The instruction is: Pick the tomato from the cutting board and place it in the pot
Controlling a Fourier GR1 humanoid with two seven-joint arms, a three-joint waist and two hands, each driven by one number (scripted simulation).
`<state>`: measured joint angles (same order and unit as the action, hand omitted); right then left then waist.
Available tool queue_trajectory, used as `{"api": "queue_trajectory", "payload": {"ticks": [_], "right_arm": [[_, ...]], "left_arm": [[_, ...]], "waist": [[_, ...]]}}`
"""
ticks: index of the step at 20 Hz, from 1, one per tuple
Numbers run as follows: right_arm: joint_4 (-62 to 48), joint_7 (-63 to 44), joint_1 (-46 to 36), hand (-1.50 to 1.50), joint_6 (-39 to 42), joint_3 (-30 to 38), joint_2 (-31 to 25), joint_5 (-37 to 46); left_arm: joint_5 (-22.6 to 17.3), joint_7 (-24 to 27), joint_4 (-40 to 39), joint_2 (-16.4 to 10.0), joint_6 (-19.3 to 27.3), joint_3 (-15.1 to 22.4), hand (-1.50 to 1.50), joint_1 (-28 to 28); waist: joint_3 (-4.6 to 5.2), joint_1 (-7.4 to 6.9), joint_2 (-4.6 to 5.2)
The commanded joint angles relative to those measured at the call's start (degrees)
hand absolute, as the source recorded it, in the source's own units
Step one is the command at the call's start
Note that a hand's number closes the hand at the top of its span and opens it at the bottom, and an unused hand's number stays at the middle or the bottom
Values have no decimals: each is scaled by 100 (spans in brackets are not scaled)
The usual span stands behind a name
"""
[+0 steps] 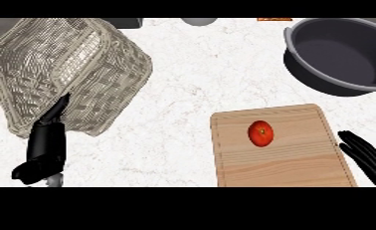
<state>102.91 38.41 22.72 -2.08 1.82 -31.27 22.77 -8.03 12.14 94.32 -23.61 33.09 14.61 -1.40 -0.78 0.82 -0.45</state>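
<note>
The tomato [260, 133] is seen lying on the cutting board [286, 167], in the board's upper half and a little left of its middle; it is red, rounded, and touched by neither hand. The wooden board is laid on the pale marbled counter [191, 74] at the lower right of the head view, with its near end cut off by the view's lower edge. The pot [334, 57], dark grey and round, is set at the upper right, beyond the board's far right corner and apart from it; part of it is cut off by the right edge. The right hand [361, 153] is shown only as black fingers coming in at the right edge, just beside the board's right side and well clear of the tomato; the fingers are held straight and close together, with nothing held; whether they touch the board cannot be told. The left hand [46, 147] is found at the lower left, its fingers straight and pointed up the view, with nothing pinched; its fingertips are overlapped with the near edge of a woven basket [81, 69], which fills the upper left, and contact there cannot be judged. A grey rounded thing [200, 21] is cropped at the top edge and cannot be identified.
</note>
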Motion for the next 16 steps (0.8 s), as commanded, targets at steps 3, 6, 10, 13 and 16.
{"api": "queue_trajectory", "payload": {"ticks": [3, 6, 10, 13, 16], "right_arm": [[391, -1200, -54, -150, -40, -614, 206, 876], [346, -1514, -269, -150, 52, -839, 323, 1076], [-88, -2125, -494, -150, -109, -1157, 553, 1822], [-234, -2617, -788, -150, 91, -1280, 666, 2022], [-299, -2594, -836, -150, 98, -1522, 807, 2164]], "left_arm": [[-682, -322, 38, 487, -728, 418, 0, 189], [-697, -204, -171, 529, -811, 347, 0, 211], [-551, -295, -204, 567, -733, 355, 0, 319], [-541, -269, -84, 672, -722, 435, 0, 125], [-475, -406, 49, 676, -716, 455, 0, 198]], "waist": [[102, -4, 77], [100, -14, 89], [92, -32, 105], [92, -109, 92], [82, -72, 68]]}}
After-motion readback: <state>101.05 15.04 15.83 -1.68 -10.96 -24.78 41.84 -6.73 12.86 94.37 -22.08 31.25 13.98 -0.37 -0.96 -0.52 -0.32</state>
